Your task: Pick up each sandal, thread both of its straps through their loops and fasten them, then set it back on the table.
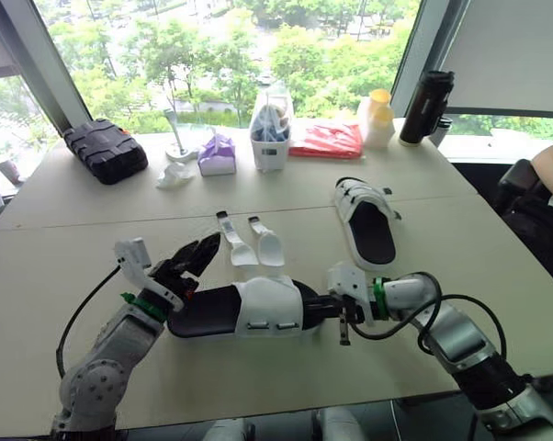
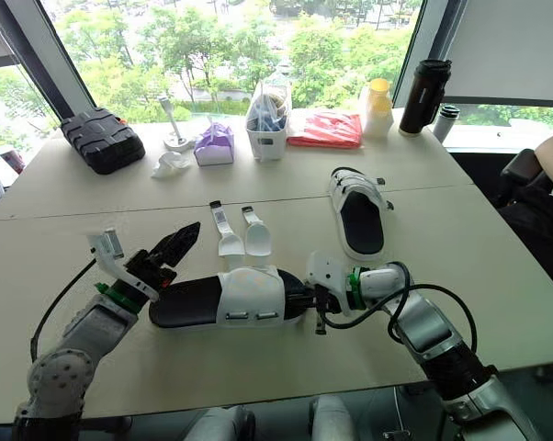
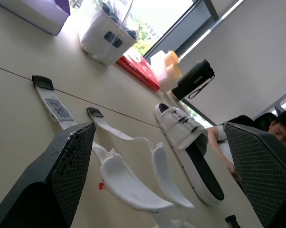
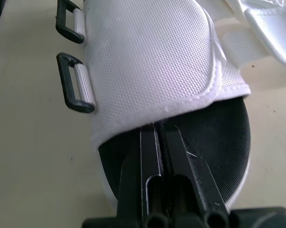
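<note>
Resting on the table [image 1: 74, 239], the near sandal [image 1: 258, 308] is unfinished: both straps [image 1: 232, 241] lie loose on its far side, and its loops [image 4: 76, 88] are empty. The far sandal [image 1: 366, 220] looks already fastened. The right gripper [image 4: 156, 130] is clenched, its tips tucked under the near sandal's upper. The left gripper [image 1: 201, 250] gapes at that sandal's left end.

Textured white cloth on sandal [image 4: 147, 61]; matt table [image 1: 74, 248].
</note>
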Action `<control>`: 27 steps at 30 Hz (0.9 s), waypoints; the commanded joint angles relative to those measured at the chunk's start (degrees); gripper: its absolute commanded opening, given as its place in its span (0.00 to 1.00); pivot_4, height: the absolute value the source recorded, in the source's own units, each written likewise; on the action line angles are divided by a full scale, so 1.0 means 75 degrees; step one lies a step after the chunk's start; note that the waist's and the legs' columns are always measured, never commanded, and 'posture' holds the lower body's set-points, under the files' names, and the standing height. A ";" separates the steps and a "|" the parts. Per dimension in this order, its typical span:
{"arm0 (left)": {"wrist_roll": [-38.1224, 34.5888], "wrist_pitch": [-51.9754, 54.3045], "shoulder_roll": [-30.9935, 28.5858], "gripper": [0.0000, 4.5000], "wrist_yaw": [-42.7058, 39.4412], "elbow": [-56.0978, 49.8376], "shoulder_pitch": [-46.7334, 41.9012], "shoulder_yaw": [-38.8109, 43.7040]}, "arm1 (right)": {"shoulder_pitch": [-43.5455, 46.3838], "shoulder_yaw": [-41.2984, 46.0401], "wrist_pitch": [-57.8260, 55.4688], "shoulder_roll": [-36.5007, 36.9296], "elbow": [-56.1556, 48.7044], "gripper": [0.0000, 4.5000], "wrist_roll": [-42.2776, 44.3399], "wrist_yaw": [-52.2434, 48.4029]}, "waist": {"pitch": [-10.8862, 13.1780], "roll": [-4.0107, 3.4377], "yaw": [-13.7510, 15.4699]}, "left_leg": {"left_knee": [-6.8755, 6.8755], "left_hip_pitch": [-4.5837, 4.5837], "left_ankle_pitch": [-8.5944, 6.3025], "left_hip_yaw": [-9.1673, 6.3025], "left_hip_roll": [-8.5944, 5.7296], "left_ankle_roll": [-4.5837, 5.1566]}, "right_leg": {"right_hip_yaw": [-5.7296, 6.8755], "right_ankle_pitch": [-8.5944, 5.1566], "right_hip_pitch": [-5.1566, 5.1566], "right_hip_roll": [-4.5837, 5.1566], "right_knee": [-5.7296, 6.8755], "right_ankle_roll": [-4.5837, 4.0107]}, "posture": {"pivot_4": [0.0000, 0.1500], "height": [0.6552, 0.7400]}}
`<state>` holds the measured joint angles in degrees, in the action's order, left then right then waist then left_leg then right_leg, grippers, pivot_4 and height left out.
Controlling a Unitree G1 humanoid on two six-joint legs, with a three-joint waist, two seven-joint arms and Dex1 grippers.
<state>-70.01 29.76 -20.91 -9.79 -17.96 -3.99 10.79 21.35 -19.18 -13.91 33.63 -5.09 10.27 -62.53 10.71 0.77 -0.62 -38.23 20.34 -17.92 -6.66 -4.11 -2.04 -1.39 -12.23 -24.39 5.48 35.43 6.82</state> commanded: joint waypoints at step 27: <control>0.0514 0.2313 0.0620 1.00 -0.1154 0.7529 -0.4520 0.1228 | 0.0427 -0.0399 0.1103 -0.0477 0.0945 0.01 -0.0653 -0.0401 | -0.0020 0.0013 -0.0017 | 0.0002 -0.0005 0.0009 -0.0003 -0.0001 -0.0018 | 0.0003 0.0008 -0.0004 -0.0008 -0.0001 -0.0008 | 1.00 1.00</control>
<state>-69.08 49.09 -16.65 -17.20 34.28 -36.20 19.05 24.91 -21.17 -5.27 29.96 2.21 6.44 -65.21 10.56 0.87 -0.75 -38.21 20.29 -17.85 -6.68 -4.12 -2.18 -1.37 -12.17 -24.40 5.42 35.43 6.76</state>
